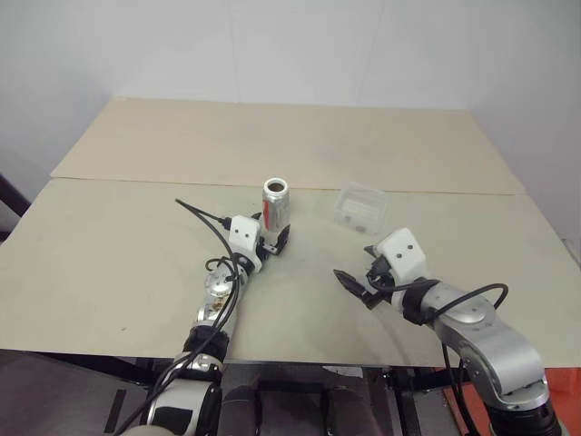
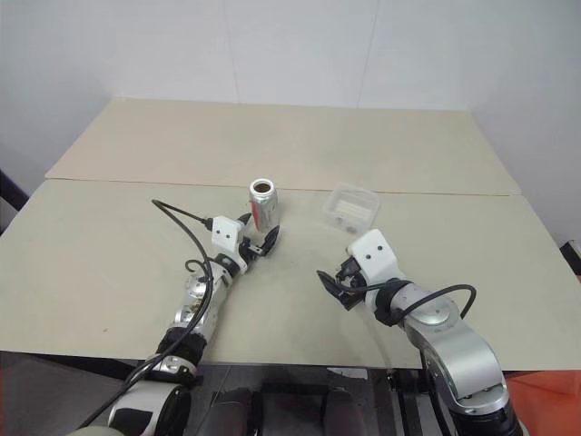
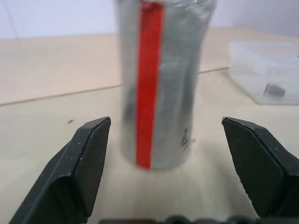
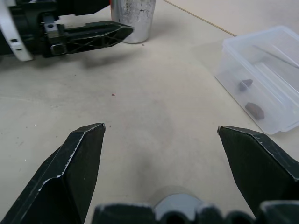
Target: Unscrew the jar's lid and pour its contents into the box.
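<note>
left eye view gives you the jar (image 1: 275,201) upright on the table (image 1: 109,254), mouth open, with the box (image 1: 359,208) at its 3 o'clock holding small dark bits. your left gripper (image 1: 273,243) sits just short of the jar, jaws released and apart. your right gripper (image 1: 357,283) hovers spread wide, grasping nothing.

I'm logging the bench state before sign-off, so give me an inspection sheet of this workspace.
Surface: tan table, two boards, seam across.
Job's things: jar upright, top open; lid: on the table under the right gripper, partly hidden; box beside the jar, apart, small dark bits inside.
Clutter: nothing seen.
Grippers: left gripper open, jar ahead of its fingers, untouched; right gripper open, empty, over the lid.
Cables: black cable looping along the left arm; another by the right wrist.
Surroundings: white wall behind.
</note>
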### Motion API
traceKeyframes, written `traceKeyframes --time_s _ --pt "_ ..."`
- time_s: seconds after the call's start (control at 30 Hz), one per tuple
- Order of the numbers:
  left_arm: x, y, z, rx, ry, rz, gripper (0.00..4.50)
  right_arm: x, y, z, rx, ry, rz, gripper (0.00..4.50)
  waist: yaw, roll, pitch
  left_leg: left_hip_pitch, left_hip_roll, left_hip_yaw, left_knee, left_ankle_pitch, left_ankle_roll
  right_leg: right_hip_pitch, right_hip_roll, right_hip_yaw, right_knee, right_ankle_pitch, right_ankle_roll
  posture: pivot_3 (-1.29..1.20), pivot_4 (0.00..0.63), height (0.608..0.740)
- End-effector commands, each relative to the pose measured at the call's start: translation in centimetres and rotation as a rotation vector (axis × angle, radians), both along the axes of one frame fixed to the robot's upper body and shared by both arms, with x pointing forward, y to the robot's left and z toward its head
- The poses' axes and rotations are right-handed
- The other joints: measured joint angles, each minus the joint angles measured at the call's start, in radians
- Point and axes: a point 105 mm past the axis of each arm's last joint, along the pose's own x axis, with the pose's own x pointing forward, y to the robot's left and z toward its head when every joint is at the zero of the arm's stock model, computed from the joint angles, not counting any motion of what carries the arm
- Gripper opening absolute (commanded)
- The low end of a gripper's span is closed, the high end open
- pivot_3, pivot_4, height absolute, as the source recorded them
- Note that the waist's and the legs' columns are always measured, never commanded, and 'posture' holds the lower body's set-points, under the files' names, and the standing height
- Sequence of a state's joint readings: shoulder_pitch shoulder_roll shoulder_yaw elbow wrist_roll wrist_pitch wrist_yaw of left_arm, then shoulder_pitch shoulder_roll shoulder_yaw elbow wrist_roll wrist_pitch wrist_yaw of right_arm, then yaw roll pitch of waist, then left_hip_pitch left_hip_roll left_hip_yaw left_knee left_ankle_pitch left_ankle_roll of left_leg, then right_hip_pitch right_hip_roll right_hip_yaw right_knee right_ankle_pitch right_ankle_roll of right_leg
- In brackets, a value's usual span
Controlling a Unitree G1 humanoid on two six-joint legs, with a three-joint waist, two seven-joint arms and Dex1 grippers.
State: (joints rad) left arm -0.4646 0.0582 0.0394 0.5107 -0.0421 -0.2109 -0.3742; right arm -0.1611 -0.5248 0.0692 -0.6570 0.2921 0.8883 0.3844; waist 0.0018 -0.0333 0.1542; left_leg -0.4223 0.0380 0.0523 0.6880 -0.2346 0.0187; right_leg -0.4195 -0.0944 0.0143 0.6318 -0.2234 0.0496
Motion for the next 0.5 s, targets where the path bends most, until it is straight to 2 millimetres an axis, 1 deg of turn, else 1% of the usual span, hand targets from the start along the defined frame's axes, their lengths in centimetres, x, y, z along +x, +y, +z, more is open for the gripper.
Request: traceKeyframes --time_s 0.03,0.17,0.27,0.4,0.5 --pt "-0.8 0.3 2.1 -0.015 -0.056 0.005 4.15 0.1 0.2 1.3 -0.009 -0.065 0.027 4.50 0.000 0.000 0.000 0.000 0.000 0.000 0.000 0.000 0.000 0.000 0.000 0.000 0.000 0.000 0.000 0.00 0.150 0.740" --pt "-3.5 2.2 3.6 0.004 -0.081 -0.004 4.15 0.1 0.2 1.3 -0.021 -0.064 0.036 4.50 -0.007 0.000 0.000 0.000 0.001 0.000 0.000 0.000 0.000 0.000 0.000 0.000 0.000 0.000 0.000 0.00 0.150 0.740" --pt "-5.9 2.9 5.4 -0.040 -0.091 -0.115 4.15 -0.1 -0.1 1.7 -0.032 -0.072 0.048 4.50 -0.009 0.000 0.000 0.000 0.002 0.000 0.000 0.000 0.000 -0.001 0.001 0.000 0.000 0.000 -0.001 0.00 0.150 0.740" --pt "-8.3 4.0 7.1 0.030 -0.119 -0.274 4.15 -0.9 -1.4 2.9 -0.026 -0.087 0.105 4.50 -0.005 0.000 0.000 0.001 0.004 0.001 0.000 0.000 0.000 0.000 0.002 0.000 0.000 0.001 -0.002 0.00 0.150 0.740" --pt "-9.8 5.2 7.9 0.038 -0.108 -0.370 4.15 -2.2 -2.7 3.7 -0.050 -0.088 0.208 4.50 -0.003 0.000 0.000 0.002 0.004 0.002 0.000 0.000 0.000 0.000 0.002 0.000 -0.001 0.001 -0.002 0.00 0.150 0.740"
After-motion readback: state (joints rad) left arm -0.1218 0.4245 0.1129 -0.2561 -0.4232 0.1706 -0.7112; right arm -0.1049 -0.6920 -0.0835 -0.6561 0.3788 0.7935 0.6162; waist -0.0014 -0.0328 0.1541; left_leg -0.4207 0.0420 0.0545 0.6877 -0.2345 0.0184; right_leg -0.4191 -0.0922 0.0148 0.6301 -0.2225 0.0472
